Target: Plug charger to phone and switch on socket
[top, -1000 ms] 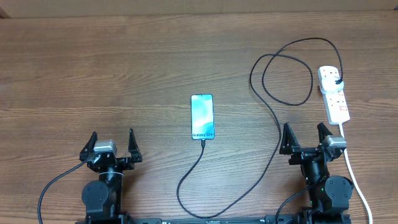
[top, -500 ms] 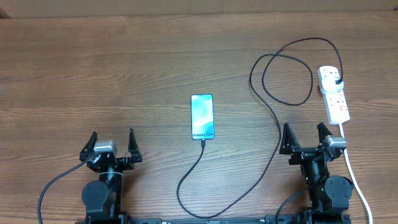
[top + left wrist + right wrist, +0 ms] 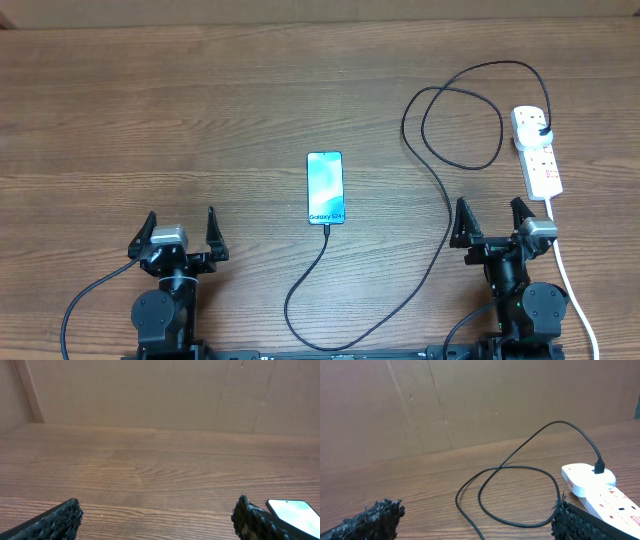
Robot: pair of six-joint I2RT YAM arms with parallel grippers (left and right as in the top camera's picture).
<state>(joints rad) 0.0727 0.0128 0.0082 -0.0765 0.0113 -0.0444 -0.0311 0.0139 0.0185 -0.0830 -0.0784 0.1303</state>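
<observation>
The phone (image 3: 325, 188) lies flat mid-table, its cyan screen lit; its corner shows in the left wrist view (image 3: 295, 512). The black charger cable (image 3: 440, 190) meets the phone's near end, loops toward the front, then runs right and coils up to its black plug (image 3: 543, 132) seated in a white charger on the white socket strip (image 3: 537, 152). The strip (image 3: 592, 485) and cable loop (image 3: 515, 492) show in the right wrist view. My left gripper (image 3: 180, 232) is open and empty near the front left. My right gripper (image 3: 492, 222) is open and empty, just in front of the strip.
A thick white cord (image 3: 572, 285) runs from the strip toward the front right edge, past my right arm. A brown cardboard wall (image 3: 160, 392) stands along the table's far side.
</observation>
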